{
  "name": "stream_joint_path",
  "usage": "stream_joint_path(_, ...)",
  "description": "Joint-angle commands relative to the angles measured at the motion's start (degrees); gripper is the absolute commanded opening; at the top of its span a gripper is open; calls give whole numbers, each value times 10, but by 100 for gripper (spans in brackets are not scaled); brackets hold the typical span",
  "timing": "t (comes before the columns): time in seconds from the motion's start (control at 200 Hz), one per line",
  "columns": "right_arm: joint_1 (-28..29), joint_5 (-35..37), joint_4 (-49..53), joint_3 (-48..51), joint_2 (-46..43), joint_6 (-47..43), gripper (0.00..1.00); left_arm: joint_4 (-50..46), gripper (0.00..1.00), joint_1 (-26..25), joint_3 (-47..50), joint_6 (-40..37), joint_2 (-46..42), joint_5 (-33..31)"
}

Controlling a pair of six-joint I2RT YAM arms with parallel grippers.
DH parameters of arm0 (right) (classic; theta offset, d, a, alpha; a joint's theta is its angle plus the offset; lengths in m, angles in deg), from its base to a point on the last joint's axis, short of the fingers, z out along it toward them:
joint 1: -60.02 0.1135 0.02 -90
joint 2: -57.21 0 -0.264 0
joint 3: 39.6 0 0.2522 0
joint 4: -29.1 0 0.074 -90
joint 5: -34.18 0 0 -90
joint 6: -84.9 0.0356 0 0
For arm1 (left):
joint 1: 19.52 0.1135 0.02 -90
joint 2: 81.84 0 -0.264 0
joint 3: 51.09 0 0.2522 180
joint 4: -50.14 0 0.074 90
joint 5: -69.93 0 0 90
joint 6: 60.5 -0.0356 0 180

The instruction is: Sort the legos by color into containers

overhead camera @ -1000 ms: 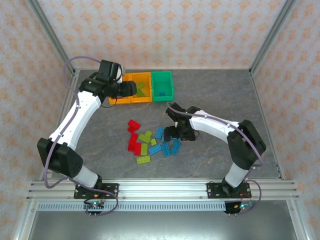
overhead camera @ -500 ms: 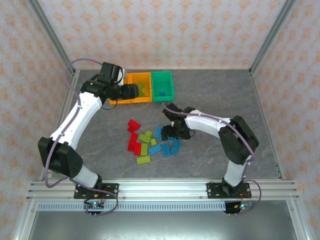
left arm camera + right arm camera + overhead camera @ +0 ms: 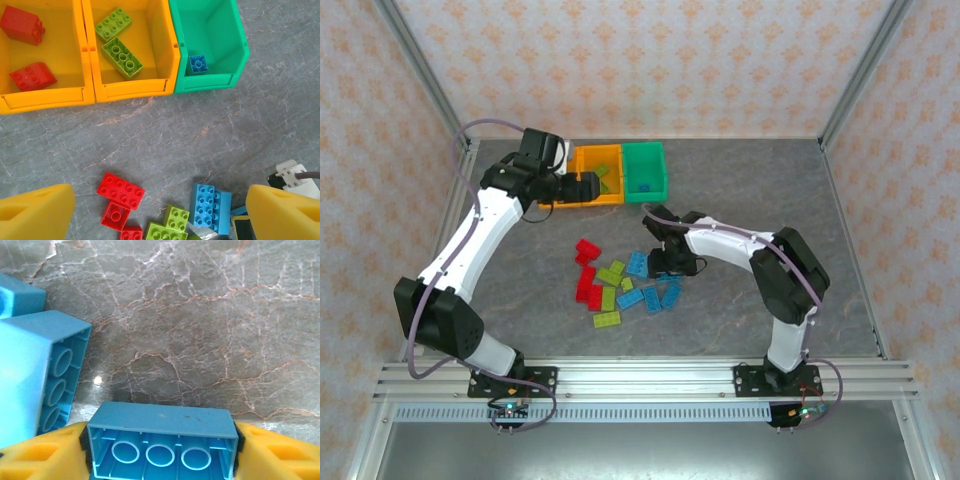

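Three containers stand in a row at the back: an orange bin with two red legos, an orange bin with two lime green legos, and a green bin with one blue lego. Loose red, lime green and blue legos lie mid-table. My left gripper hovers by the bins, and it is open and holds nothing. My right gripper is down at the pile's right edge. In the right wrist view it is shut on a blue lego, pads at both ends.
Another blue lego lies on its side just left of the held one. The grey marbled tabletop is bounded by metal frame posts and patterned walls. The left arm hides part of the left orange bin in the top view.
My left gripper's jaws have opened wider by the orange bins. My right gripper has shifted slightly at the pile's right edge and its jaws have closed in on the blue lego.
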Motion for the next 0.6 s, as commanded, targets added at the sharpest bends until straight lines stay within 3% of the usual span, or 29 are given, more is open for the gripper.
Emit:
stream_joint_path(0.0, 0, 28, 32, -9, 13, 3, 79, 17, 92, -3, 21, -18, -35, -15)
stream_joint_path(0.11, 0, 25, 33, -10, 24, -4, 77, 20, 92, -3, 40, -20, -57, -27)
stream_joint_path(0.29, 0, 27, 43, -30, 32, -13, 61, 24, 93, -3, 63, -10, -82, -39)
stream_joint_path(0.41, -1, 58, 48, -52, -15, -9, 51, 20, 94, -3, 64, -14, -93, -40)
stream_joint_path(0.596, -28, 81, -38, -96, -102, 13, 49, 24, 95, -3, 60, -20, -125, -34)
